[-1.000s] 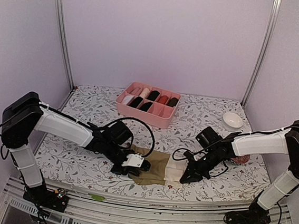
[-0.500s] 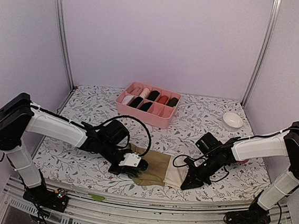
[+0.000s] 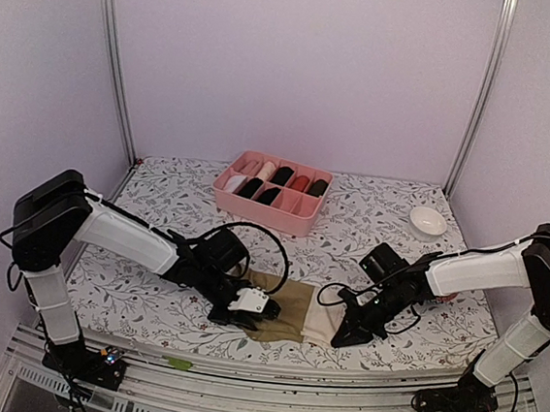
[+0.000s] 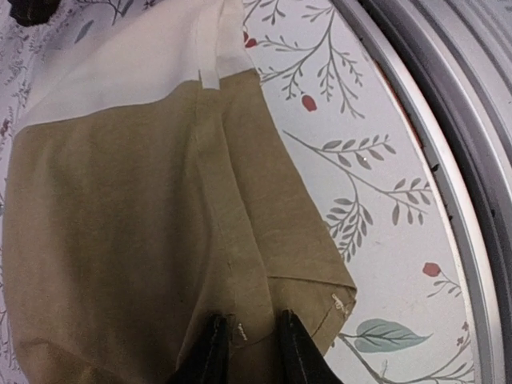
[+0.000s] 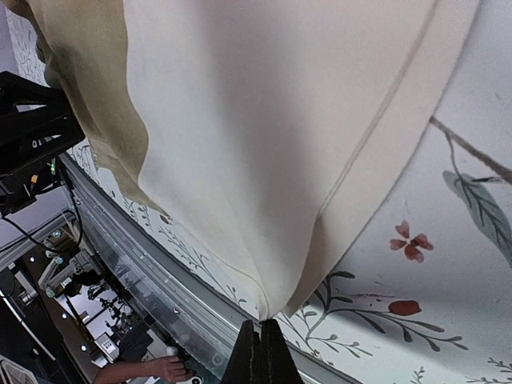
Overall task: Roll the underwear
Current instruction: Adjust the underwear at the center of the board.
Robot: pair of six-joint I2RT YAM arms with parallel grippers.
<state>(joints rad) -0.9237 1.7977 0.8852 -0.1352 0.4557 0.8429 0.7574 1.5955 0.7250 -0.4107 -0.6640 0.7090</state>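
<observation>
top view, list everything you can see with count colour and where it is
underwear: one, olive with cream waistband, flat at near middle of table
box: one, pink, divided, far middle
rolls: several, black, cream, red, in the box's compartments
bowl: one, white, far right
ball: one, red patterned, mostly hidden behind the right arm
table: one, white with grey floral print
left tool: one, black, jaws slightly apart at the underwear's olive end
right tool: one, black, shut on the waistband's corner
</observation>
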